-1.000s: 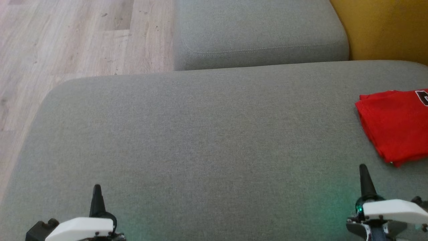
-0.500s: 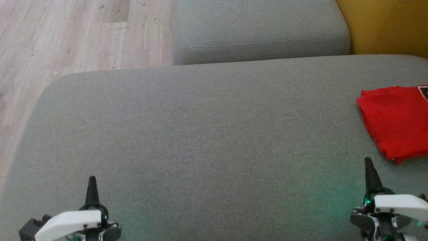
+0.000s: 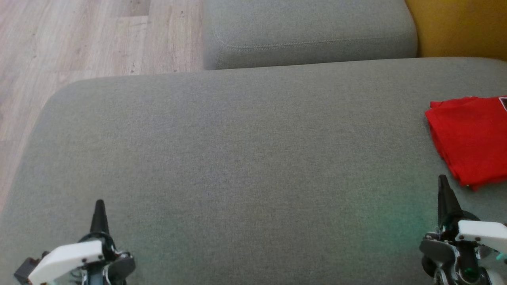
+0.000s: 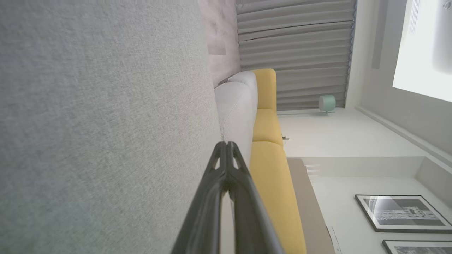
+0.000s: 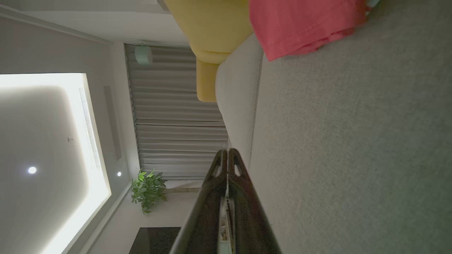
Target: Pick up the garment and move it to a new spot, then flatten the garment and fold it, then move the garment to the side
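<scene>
Nearest, the left gripper [image 3: 99, 208] and right gripper [image 3: 443, 184] rest low over the grey seat cushion [image 3: 237, 158], each with its fingers pressed together on nothing. Over the last second the whole head view has slid upward, so the camera moved, not the things. The folded red T-shirt [image 3: 471, 138] lies released at the cushion's right side, near the right gripper but apart from it, so the task looks essentially finished.

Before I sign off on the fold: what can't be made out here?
Red garment: the head view's right edge cuts it off, so its full outline and dark print are unreadable.
Right wrist view: the top edge crops the garment; its layers cannot be counted.
</scene>
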